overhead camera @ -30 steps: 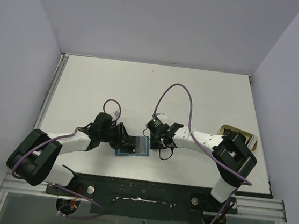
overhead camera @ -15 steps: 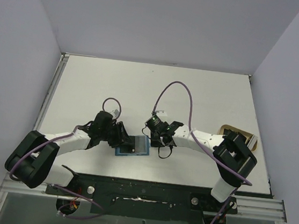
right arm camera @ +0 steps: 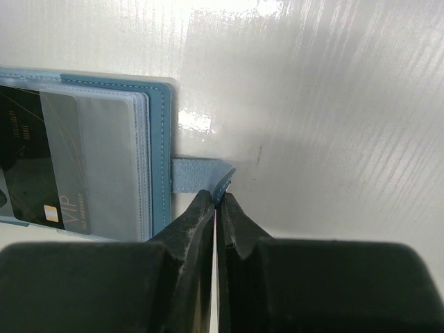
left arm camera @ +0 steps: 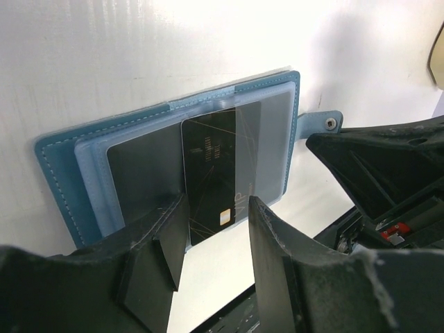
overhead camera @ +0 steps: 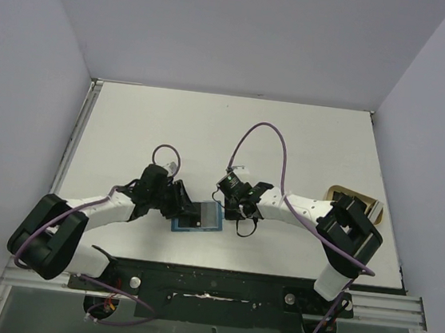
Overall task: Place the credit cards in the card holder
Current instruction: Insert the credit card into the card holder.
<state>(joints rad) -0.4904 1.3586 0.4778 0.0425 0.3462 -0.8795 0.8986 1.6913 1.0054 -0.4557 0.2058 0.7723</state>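
The right gripper (right arm camera: 216, 201) is clamped onto the snap tab (right arm camera: 191, 175). The teal card holder (overhead camera: 198, 218) lies open, pale-blue slots up, close to the table's (overhead camera: 290, 134) near edge. It sits midway along that edge, well apart from the other edges. The left gripper (left arm camera: 218, 211) is open over the black card (left arm camera: 215, 152), the card half under a clear sleeve.

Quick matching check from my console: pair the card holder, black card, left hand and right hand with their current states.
Things: 1 teal-blue bifold card holder; 2 black VIP credit card; 3 left hand; 4 right hand.
States: A pinched shut on the blue snap tab; B lying open on the white table; C fingers flanking the black card; D partly under a clear sleeve.
Pairs: 1-B, 2-D, 3-C, 4-A.
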